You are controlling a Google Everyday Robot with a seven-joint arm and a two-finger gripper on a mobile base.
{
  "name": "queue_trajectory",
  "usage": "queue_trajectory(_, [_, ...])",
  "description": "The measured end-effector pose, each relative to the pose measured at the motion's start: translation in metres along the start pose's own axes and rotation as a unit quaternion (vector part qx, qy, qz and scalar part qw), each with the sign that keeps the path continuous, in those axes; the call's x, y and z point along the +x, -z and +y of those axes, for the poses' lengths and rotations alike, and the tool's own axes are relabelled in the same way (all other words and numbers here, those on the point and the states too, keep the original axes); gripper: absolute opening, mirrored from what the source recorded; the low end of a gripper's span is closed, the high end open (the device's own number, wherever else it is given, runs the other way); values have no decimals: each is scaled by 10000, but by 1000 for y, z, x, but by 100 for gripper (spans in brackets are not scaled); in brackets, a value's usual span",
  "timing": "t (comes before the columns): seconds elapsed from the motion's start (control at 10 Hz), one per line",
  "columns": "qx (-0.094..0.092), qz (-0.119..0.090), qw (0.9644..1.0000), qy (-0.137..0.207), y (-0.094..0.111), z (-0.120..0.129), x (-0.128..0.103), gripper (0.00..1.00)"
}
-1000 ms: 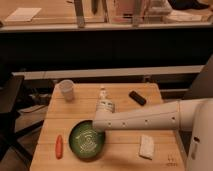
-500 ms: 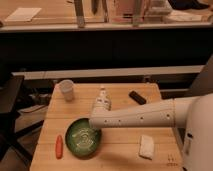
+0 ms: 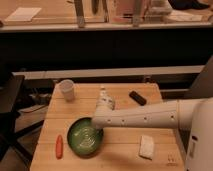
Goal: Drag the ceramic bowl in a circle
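Observation:
The ceramic bowl [image 3: 84,137] is wide, dark green with a pale swirl inside. It sits at the front left of the wooden table [image 3: 125,155]. My gripper [image 3: 96,123] is at the end of the white arm [image 3: 145,117], which reaches in from the right. The gripper is down at the bowl's right rim, at its far side. The arm's end hides the contact with the rim.
A white cup [image 3: 67,90] stands at the back left. A small white bottle [image 3: 105,100] stands just behind the gripper. A black object [image 3: 137,97] lies at the back right, an orange carrot [image 3: 59,146] left of the bowl, a white cloth [image 3: 147,146] at the front right.
The bowl and the gripper have shifted together a little to the left and away from the table's front edge. The other things have not moved.

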Motion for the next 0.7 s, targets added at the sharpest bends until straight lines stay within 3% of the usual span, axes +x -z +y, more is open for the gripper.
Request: queue_trajectory(0.7, [88,82,9999,22,2,14,-5,0])
